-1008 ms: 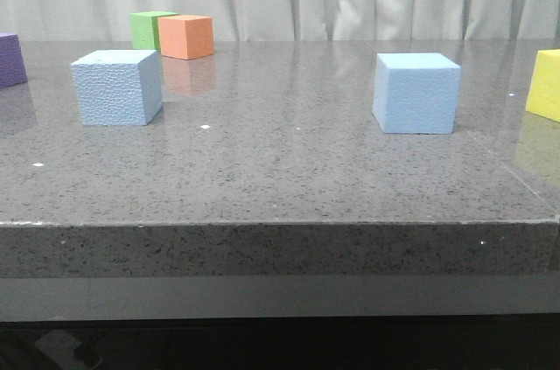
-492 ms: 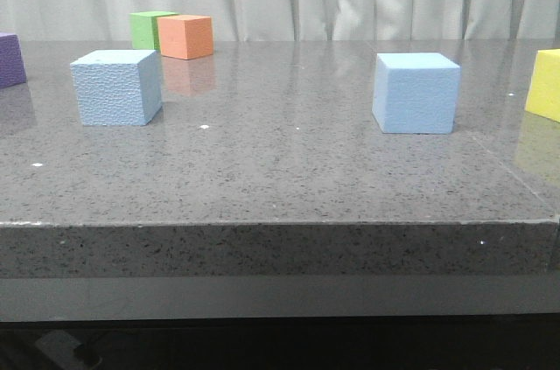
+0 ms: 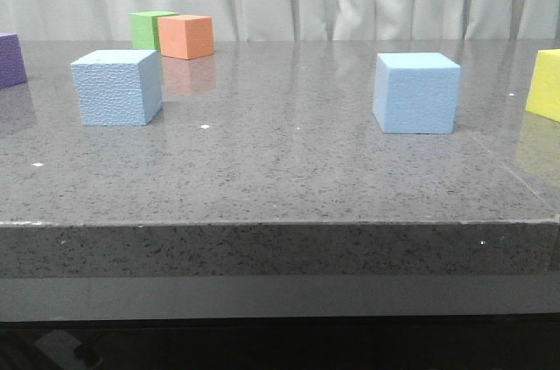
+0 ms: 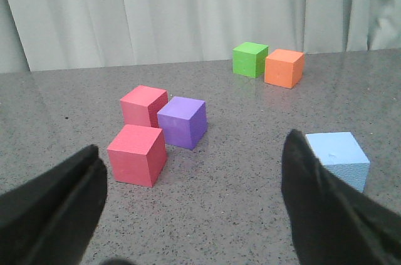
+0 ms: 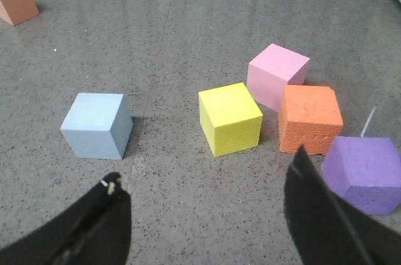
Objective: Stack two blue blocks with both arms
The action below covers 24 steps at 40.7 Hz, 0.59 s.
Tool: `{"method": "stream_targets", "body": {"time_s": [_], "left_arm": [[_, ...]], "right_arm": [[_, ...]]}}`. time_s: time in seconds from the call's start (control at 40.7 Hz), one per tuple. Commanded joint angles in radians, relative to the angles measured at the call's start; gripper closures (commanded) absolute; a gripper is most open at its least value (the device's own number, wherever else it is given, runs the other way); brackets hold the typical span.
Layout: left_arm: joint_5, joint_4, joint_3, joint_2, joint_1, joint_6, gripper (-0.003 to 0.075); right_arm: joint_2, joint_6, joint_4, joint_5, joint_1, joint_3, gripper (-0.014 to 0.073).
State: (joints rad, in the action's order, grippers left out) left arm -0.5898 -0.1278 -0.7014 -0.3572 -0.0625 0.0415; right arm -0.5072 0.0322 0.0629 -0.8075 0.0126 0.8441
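Grey speckled table stretched before a pale curtain, rough blue block left, smooth blue block right, well apart, nothing stacked. From the left wrist, the left gripper hung spread wide, grasping nothing, the rough cube beside one finger. The right gripper gaped likewise, empty, near the smooth cube.

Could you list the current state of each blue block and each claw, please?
Rough blue block: resting on the table, upright, ungrasped.
Smooth blue block: resting on the table apart from the rough one, nothing stacked on it.
Left claw: open, empty, above the table.
Right claw: open, empty, above the table.
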Motion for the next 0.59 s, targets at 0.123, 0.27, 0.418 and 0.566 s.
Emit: {"method": "stream_targets", "body": {"time_s": [0.123,0.27,0.418,0.566], "left_arm": [[0.083,-0.005,-0.024,-0.019,-0.005,0.003,0.0156],[0.083,-0.005,-0.024,-0.019,-0.005,0.003,0.0156],[0.083,-0.005,-0.024,-0.019,-0.005,0.003,0.0156],[0.083,-0.005,-0.024,-0.019,-0.005,0.003,0.0156]], "right_arm": [[-0.122,-0.218,0.183,-0.129,0.017,0.201,0.0064],[-0.22,-0.382,0.381,-0.14,0.076,0.267,0.0064],[-0.376,-0.407,0.405,-0.223,0.142,0.375,0.0064],[-0.539,-0.407,0.376,-0.274,0.214,0.486,0.0064]]}}
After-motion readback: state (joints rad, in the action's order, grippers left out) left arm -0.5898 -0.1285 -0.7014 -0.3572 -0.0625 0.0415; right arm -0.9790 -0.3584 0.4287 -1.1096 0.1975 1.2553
